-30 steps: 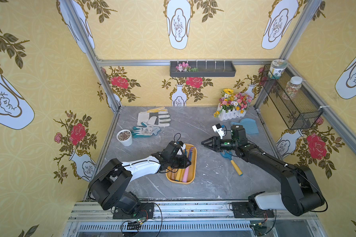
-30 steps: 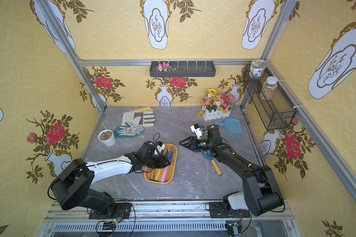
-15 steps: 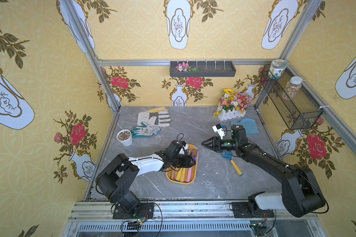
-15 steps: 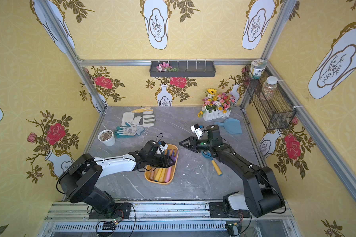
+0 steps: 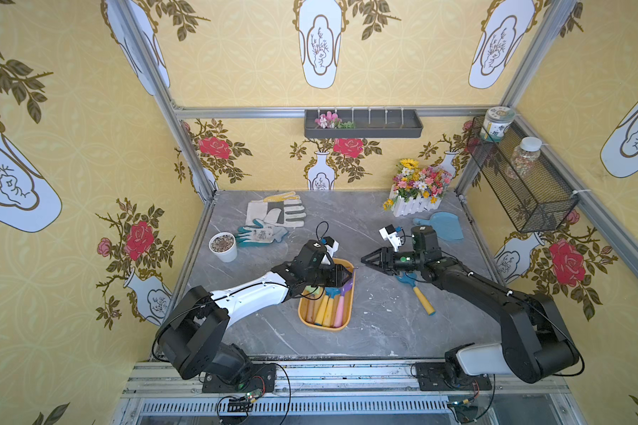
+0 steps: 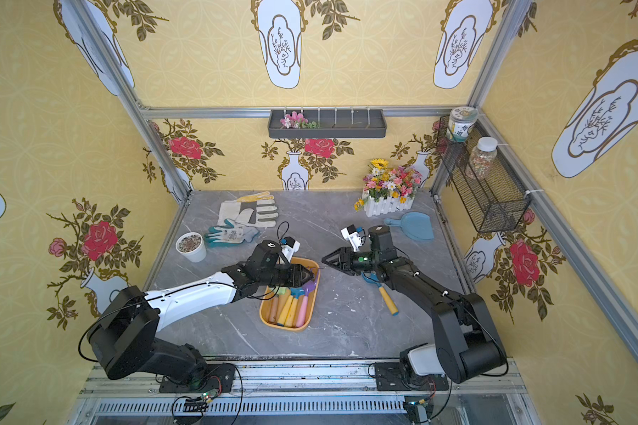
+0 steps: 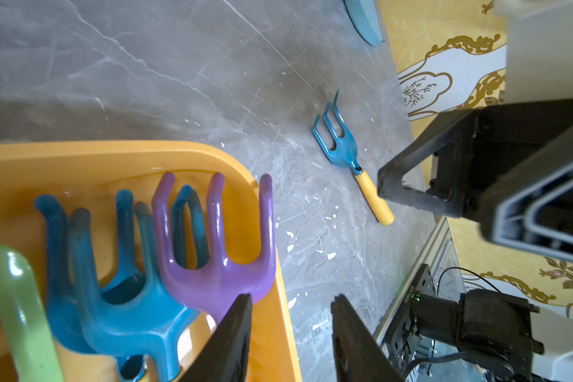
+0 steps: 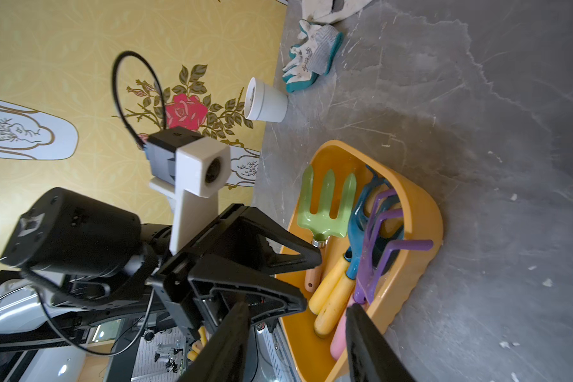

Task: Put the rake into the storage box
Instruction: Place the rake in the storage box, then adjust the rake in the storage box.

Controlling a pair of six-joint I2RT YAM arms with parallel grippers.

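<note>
Your left gripper (image 7: 290, 299) stands partly open and grips nothing. Bare table shows through the gap in the left wrist view, and one finger crosses the neck of the purple rake (image 7: 219, 281) without pinching it. I judge that a let-go pose.

The rake lies inside the storage box (image 7: 212, 148). On the top views' clock its head points to 12 o'clock and its pink handle to 6 o'clock, in line with the other tools' handles. It rides on top of the blue rakes (image 7: 123, 314), which is likely why its outer prong pokes over the rim at 1 o'clock. The left gripper hangs over that same corner.

Your right gripper (image 8: 296, 307) is also partly open and empty. It hovers just off the box at 2 o'clock, tips facing the left's, near but apart, seemingly keeping clear.

Under its arm, at 3 o'clock from the box, a blue fork (image 5: 418, 294) with a yellow handle lies on the table (image 5: 383, 331), outside the box.
</note>
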